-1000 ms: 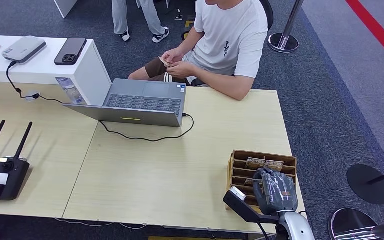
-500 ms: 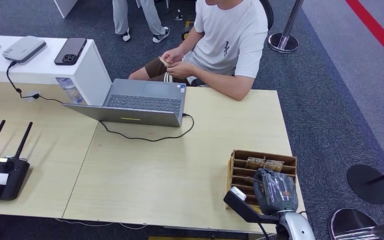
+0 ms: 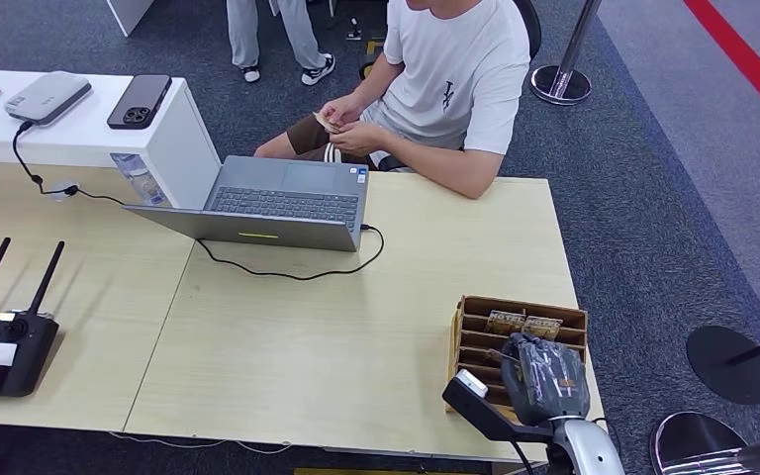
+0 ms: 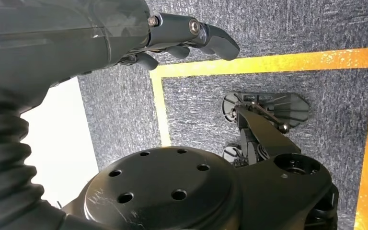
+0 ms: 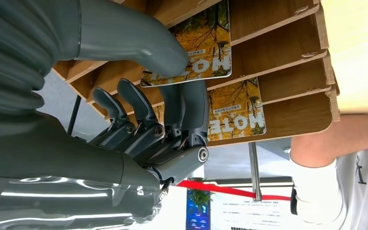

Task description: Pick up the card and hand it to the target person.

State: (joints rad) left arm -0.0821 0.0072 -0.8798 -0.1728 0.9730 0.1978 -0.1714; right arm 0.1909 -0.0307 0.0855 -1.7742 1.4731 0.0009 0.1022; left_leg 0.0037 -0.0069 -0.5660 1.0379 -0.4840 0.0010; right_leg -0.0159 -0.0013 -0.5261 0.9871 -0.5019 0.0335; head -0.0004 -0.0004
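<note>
The wooden card rack (image 3: pixel 475 341) stood at the near right corner of the pale wooden table (image 3: pixel 356 336), and serves here as the landmark. The right hand (image 3: pixel 544 378) hung over the near half of the rack, its back turned up in the head view. In the right wrist view the right hand (image 5: pixel 143 110) reached into the slots: the thick thumb (image 5: pixel 139 43) lay against the face of one hotel card (image 5: pixel 206 48) with a yellow tree picture, while the darker fingers (image 5: pixel 187 112) curled in behind that card's slot, in front of a second hotel card (image 5: pixel 237 108) two slots further on. Whether thumb and fingers truly pinched the first card could not be told; both cards stood in their slots. In the head view two cards (image 3: pixel 522 323) showed in the rack's far row.

Beyond the rack, at the table's far edge, sat a person (image 3: pixel 445 89) in a white T-shirt, both hands held together near the lap. Left of the rack, further along the table, an open grey laptop (image 3: pixel 277 203) stood with a black cable (image 3: pixel 287 272) trailing beside it.

The left hand (image 4: pixel 124 33) hung over grey carpet (image 4: pixel 268 28) marked with yellow tape (image 4: pixel 268 62), fingers (image 4: pixel 206 38) loosely curved, apart and holding nothing.
</note>
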